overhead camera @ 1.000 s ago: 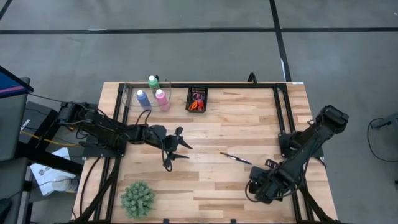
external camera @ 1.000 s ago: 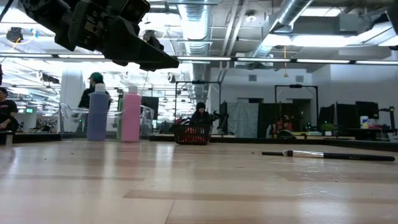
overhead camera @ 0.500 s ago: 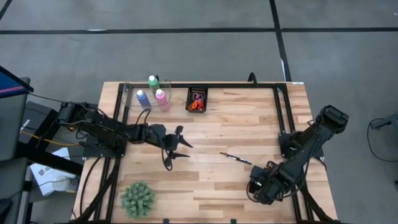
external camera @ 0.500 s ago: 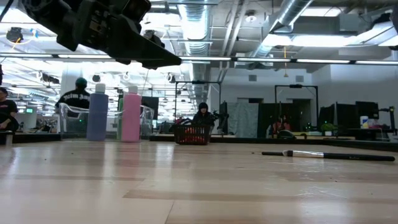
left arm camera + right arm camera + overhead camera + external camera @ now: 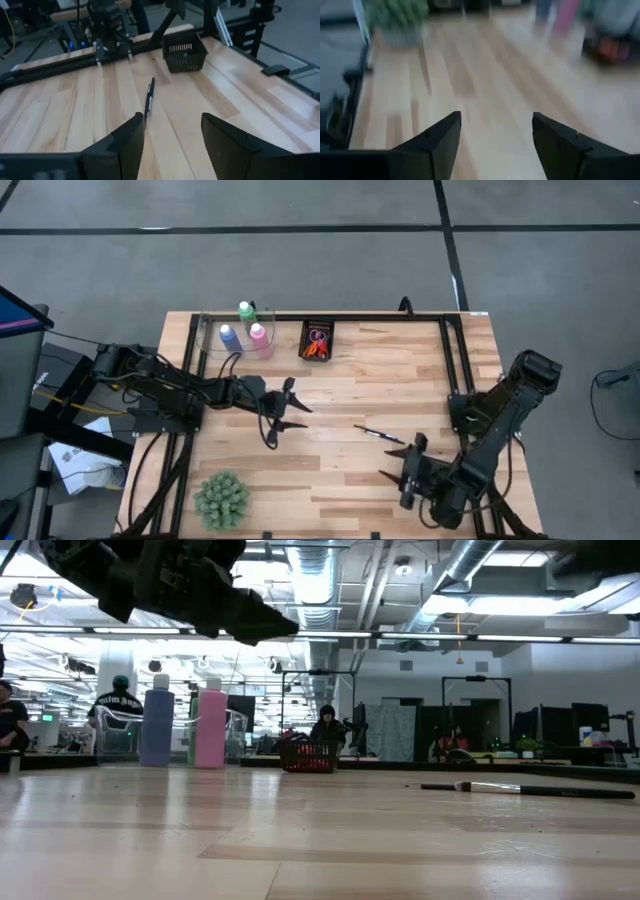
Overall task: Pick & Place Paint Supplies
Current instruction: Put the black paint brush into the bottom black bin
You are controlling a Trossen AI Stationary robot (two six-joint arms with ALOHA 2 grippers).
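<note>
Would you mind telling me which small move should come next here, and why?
Probably ease the left gripper forward and down toward the brush. It is open and empty above the table, and the left wrist view shows the brush lying loose just ahead between its fingers. The right gripper sits open near the table's front.

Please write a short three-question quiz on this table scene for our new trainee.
1. True or false: the brush lies inside the black mesh tray.
2. Which bottle stands farthest from the plant? A) blue bottle B) pink bottle C) green bottle
3. In a few words: what is the left gripper holding?

Key:
1. False: it lies on the bare table, between the two grippers.
2. C.
3. Nothing; it is open above the table, as is the right gripper.
</note>
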